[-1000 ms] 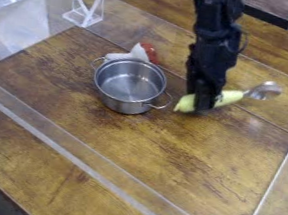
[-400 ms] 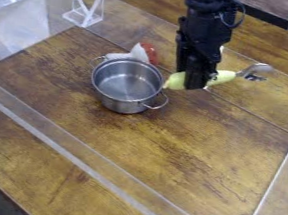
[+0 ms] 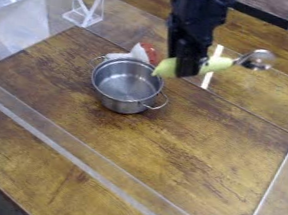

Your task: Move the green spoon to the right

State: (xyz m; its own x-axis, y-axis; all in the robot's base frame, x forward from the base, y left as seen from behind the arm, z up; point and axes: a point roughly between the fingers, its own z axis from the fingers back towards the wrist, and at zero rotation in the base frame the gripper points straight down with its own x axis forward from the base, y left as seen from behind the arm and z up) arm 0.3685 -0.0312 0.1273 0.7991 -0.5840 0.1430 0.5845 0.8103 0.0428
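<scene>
Green spoon (image 3: 210,64), thick yellow-green plastic handle, small shiny round metal bowl: held off the wooden bench (image 3: 168,153), up and right of the round steel two-handled pot (image 3: 128,84). My hand (image 3: 177,64) is clamped around the handle's middle; the bowl juts right. Risk, as I judge it: such a grip may let it pivot or slip, dropping beside the pot.

The black arm reaches down from the far edge, its end effector (image 3: 180,64) pointing straight down, jaws clamped tight, raised above the table.
</scene>
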